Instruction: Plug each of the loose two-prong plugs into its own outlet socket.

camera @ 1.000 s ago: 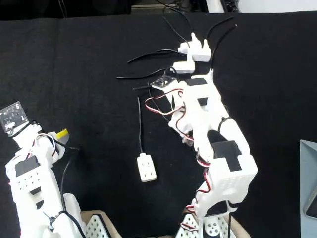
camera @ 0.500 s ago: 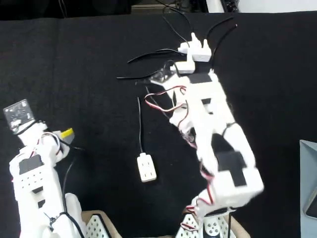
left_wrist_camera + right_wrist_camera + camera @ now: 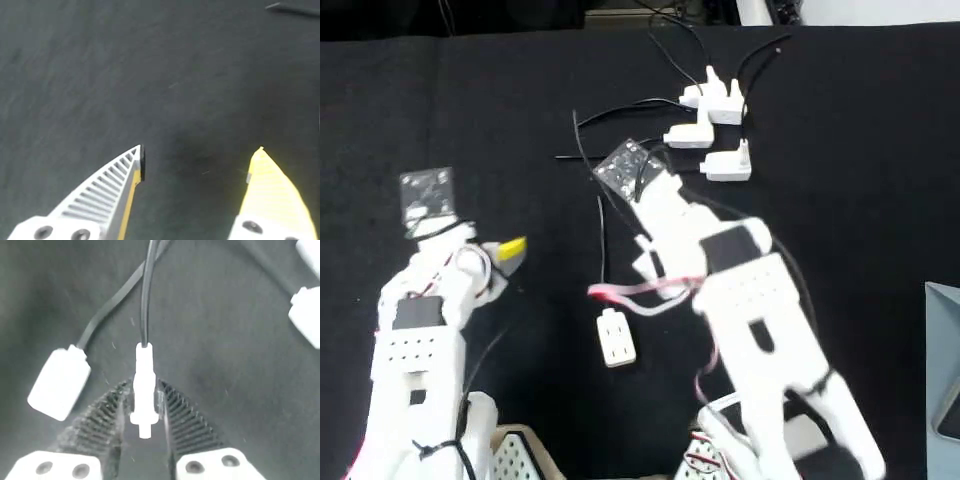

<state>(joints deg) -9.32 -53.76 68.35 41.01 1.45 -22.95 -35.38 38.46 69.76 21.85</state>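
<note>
At the twelve o'clock end of the table [image 3: 440, 100], the right arm has pulled away from the cluster of white corded pieces and drawn back toward the middle. The right claw [image 3: 145, 387] is clenched on one two-prong plug [image 3: 143, 365], whose black cord [image 3: 146, 295] trails off ahead. One white piece [image 3: 727, 165] that the arm covered a second ago now lies in plain sight. The left arm has come in from the nine o'clock edge toward the centre. The left claw [image 3: 200, 152] is spread wide over bare cloth with nothing in it.

I judge the pick to be done and the carry under way. The plug is up off the table but not yet seated in anything.

By count:
- Two arms.
- One plug in the right claw.
- Four white corded pieces lying at twelve to one o'clock. I cannot tell which of these are plugs and which are sockets.
- One outlet socket [image 3: 616, 338] lying alone toward six o'clock, its slots unfilled.
</note>
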